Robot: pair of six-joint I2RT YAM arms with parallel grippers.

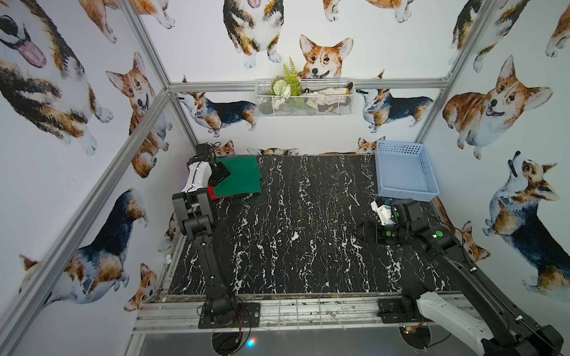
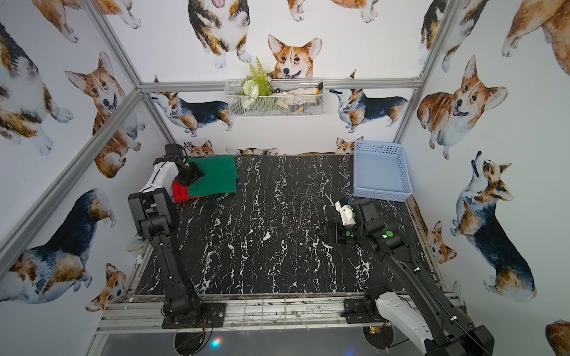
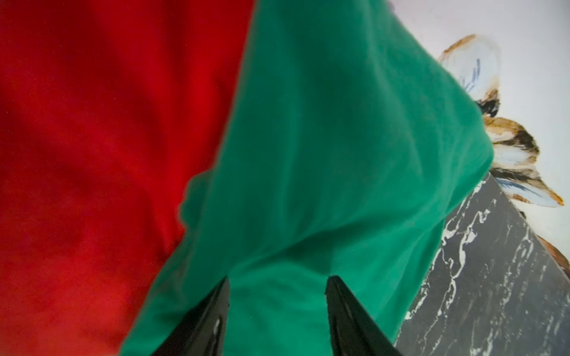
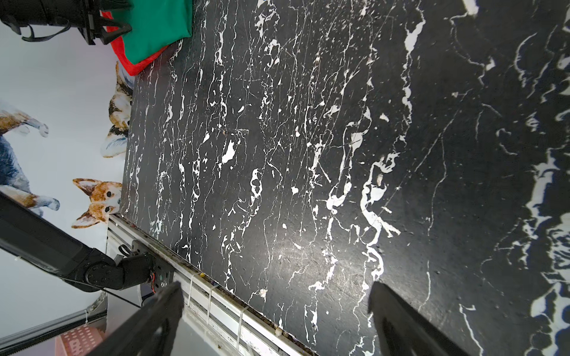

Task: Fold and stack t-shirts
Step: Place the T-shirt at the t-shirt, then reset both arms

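Nearest, the right gripper is held over the table, its jaws spread fully, with nothing between them. Farther back, at the far left corner, the green shirt is laid folded on the red shirt, of which only a strip and a corner are shown at the near left side. The left gripper is moving fast just above the green shirt's left part, jaws about half parted, green cloth seen through the gap; whether a fold is pinched cannot be told. Farthest right, the basket is set well apart from the stack.

Stacking is judged nearly done. If cloth is caught as the left gripper moves, the green shirt could be dragged open or slid off the red one. The stack is placed close to the table's left edge, so a sideways tug could send it over.

In both top views the left fingertips are masked by the wrist. Most of the red shirt is covered, so its fold cannot be judged.
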